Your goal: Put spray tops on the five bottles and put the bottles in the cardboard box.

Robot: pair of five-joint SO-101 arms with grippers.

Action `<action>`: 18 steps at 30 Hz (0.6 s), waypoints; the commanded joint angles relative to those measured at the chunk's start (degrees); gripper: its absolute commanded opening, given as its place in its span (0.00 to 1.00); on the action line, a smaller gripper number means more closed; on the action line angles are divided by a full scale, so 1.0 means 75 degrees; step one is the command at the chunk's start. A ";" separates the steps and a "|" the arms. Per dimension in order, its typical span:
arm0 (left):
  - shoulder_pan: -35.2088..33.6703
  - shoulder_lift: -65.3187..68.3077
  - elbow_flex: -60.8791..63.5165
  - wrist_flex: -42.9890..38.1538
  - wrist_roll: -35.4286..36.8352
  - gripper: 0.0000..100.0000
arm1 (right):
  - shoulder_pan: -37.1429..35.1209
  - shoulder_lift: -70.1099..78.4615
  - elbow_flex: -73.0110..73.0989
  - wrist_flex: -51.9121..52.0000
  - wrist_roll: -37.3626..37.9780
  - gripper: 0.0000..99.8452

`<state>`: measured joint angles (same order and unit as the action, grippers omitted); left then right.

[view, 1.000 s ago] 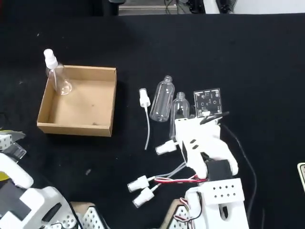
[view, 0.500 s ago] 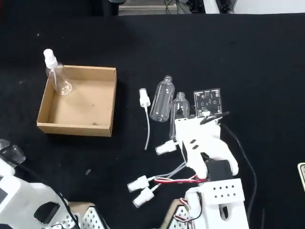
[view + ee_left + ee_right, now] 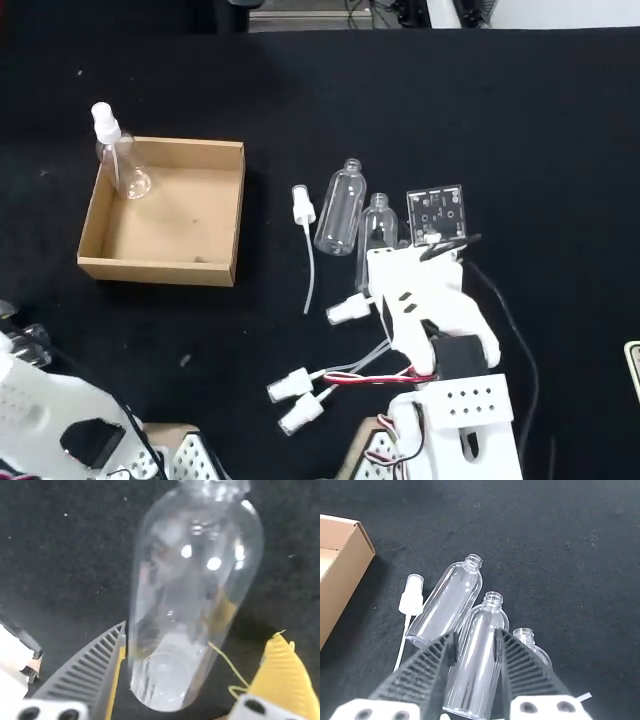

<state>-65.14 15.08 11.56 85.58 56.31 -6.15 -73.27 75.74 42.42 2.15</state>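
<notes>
My right pincer [image 3: 476,636] hangs over the middle bottle [image 3: 485,617] of three bare ones, near four loose spray tops [image 3: 303,208]. A fourth bottle [image 3: 195,580] sits between my left pincer's open fingers, not pinched. One capped bottle [image 3: 122,165] leans in the cardboard box [image 3: 235,215].

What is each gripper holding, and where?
The right gripper hovers over the middle bottle at its body, not holding it. The left gripper is open around a second bottle, near its base.

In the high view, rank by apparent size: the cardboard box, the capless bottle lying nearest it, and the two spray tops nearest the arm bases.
1. Cardboard box
2. Capless bottle
3. Farther spray top and nearer spray top: they look alike, unranked.
</notes>
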 commanded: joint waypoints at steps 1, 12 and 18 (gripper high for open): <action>-0.0205 0.0375 -0.0709 -0.0094 0.0035 0.40 | 0.0070 -0.0182 -0.0522 -0.0152 -0.0035 0.11; -0.0779 0.1114 -0.1553 -0.0023 -0.1547 0.40 | 0.0070 -0.0182 -0.0522 -0.0164 -0.0035 0.11; -0.0533 0.1114 -0.1518 -0.0012 -0.2415 0.40 | 0.0070 -0.0182 -0.0522 -0.0152 -0.0035 0.11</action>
<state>-69.54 23.43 2.95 86.02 41.27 -6.15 -73.27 75.74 42.42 2.15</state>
